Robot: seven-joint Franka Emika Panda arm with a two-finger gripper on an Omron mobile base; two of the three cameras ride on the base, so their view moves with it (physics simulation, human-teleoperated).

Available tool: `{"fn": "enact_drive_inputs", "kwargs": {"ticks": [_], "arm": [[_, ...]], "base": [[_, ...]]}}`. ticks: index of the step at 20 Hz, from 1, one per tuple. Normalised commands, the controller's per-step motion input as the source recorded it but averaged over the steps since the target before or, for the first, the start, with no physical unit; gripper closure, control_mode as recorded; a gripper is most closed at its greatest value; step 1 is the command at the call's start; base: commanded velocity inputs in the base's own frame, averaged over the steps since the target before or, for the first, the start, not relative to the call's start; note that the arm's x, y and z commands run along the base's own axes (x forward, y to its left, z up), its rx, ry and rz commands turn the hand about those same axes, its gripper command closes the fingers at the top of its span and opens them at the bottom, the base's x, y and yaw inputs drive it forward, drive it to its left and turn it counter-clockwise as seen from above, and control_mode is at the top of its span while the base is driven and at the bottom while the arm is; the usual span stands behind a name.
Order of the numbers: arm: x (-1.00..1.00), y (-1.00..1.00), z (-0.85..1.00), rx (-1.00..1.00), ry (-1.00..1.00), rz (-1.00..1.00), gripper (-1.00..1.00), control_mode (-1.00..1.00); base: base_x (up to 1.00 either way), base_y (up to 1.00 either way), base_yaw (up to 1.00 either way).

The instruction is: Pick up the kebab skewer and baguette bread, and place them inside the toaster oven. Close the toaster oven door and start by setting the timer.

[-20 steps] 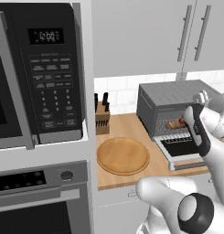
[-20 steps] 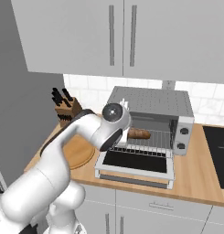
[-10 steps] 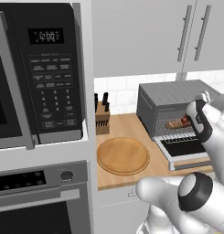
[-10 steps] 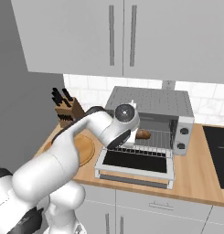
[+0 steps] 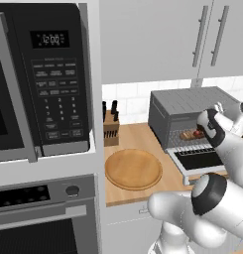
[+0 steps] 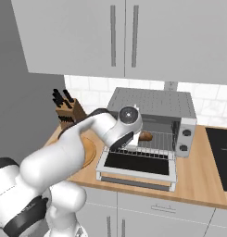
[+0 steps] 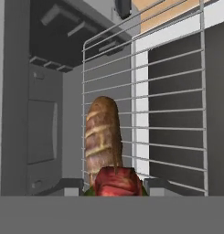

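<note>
The toaster oven stands open on the counter, with its door folded down flat in front. The baguette bread lies lengthwise on the wire rack inside. My gripper reaches into the oven mouth just above the rack. It is shut on the kebab skewer, whose red chunk sits between the fingertips, right at the near end of the bread.
A round wooden board lies left of the oven, and a knife block stands behind it. The microwave and wall oven are far left. The oven's knobs are on its right panel, and a dark cooktop lies beyond.
The hand has shifted the skewer a little to the right in the oven mouth, over the rack beside the bread.
</note>
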Motion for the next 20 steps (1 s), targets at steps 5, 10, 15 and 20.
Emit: {"fn": "enact_drive_inputs", "kwargs": {"ticks": [5,10,15,20], "arm": [[0.20,0.00,-0.14,0.00,0.07,0.00,1.00,-1.00],[0.14,0.00,-0.14,0.00,0.06,0.00,1.00,-1.00],[0.13,0.00,-0.13,0.00,0.06,0.00,1.00,-1.00],[0.16,0.00,-0.11,0.00,0.04,0.00,1.00,-1.00]], "base": [[0.00,0.00,0.00],[0.00,0.00,0.00],[0.00,0.00,0.00],[0.00,0.00,0.00]]}}
